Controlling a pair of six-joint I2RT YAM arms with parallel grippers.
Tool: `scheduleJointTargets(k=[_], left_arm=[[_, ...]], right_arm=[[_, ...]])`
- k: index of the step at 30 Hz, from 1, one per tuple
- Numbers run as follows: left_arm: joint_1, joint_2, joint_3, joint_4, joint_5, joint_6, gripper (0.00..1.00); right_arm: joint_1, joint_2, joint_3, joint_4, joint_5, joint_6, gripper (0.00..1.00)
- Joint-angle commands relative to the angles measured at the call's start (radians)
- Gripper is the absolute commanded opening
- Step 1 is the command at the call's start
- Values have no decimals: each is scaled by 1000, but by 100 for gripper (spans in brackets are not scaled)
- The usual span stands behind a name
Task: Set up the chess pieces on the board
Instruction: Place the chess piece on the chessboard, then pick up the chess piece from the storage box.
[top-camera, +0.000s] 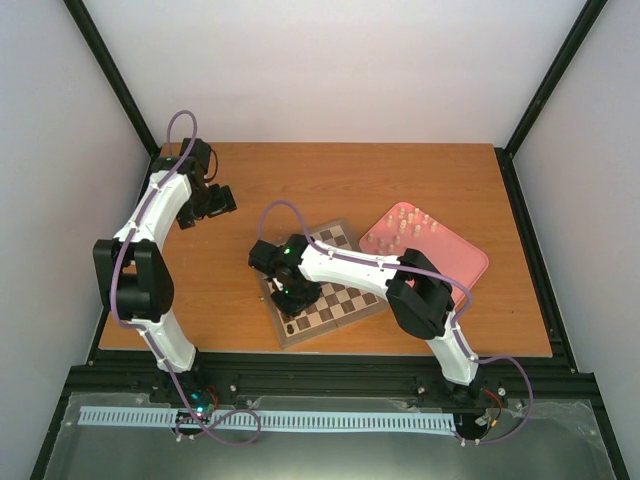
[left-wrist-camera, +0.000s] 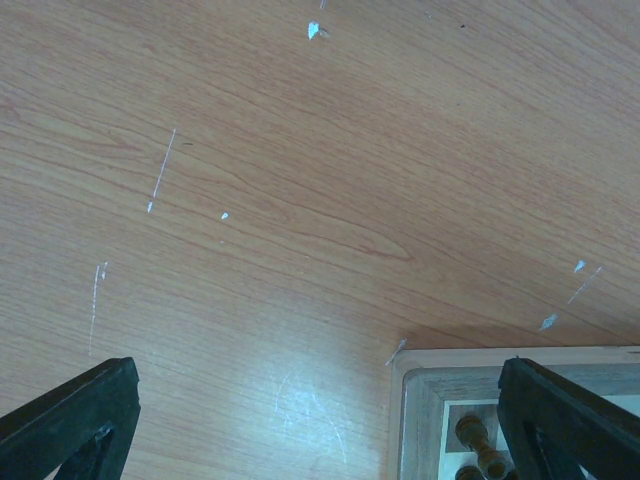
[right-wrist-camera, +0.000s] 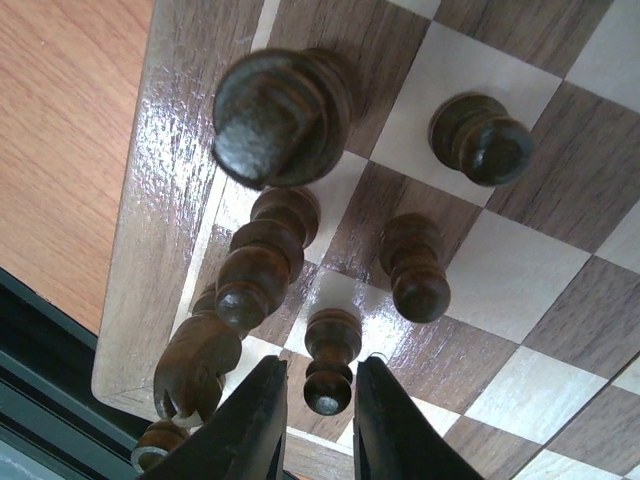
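The right claw (right-wrist-camera: 320, 372) is held low over a corner of the board (right-wrist-camera: 170, 150), and a dark pawn (right-wrist-camera: 330, 355) is flanked by its two fingers (right-wrist-camera: 262, 420). The jaws are seen narrowly parted. Whether the pawn is pinched or free cannot be told. The pawn is stood upright on a pale square, its long axis square to the board and its round head pointed up toward the wrist.

More dark pieces (right-wrist-camera: 415, 265) are stood upright just beyond the fingertips, and a knight (right-wrist-camera: 195, 365) is seen close beside one finger.

The left claw (left-wrist-camera: 318, 400) is held spread wide, with nothing between its fingers and a board corner beside one of them. Pale pieces (top-camera: 410, 222) are seen on the pink tray (top-camera: 455, 268), well apart from both claws.
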Motion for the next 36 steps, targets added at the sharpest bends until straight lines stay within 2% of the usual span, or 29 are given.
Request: scheduleJointTargets(k=[1,7,12,17,20,21,25,31,36], left_arm=[[-5,-35,-4,10,-4,0,100],[-6,-38,0,8,-7,0,100],[-6,-34,13,2,-6,0,100],[-5,-30,27,-2,-7,-1,100],[-5,-26,35,-6,-4,-2,100],[-5,-27,36,-7,-5,-1,100],[-6,-28,46,-14,-8,-2,100],[-6,-32,53,-18,-2,-1,100],[-5,-33,59,-22,-7,3,100]], right_arm=[[5,8,-13,4,-15,2,22],[5,-24,-11,1,29,11,25],[5,-65,7,-40,62,16,34],[-5,-176,-19,-66,152,67,42],[-37,-288,-76,-30,171,112,52],[-53,-323,-96,-22,174,124,53],[-183,-432,-198,-45,213,173,53],[-480,-579,-512,19,247,179,55],[-687,-592,-658,96,210,120,57]])
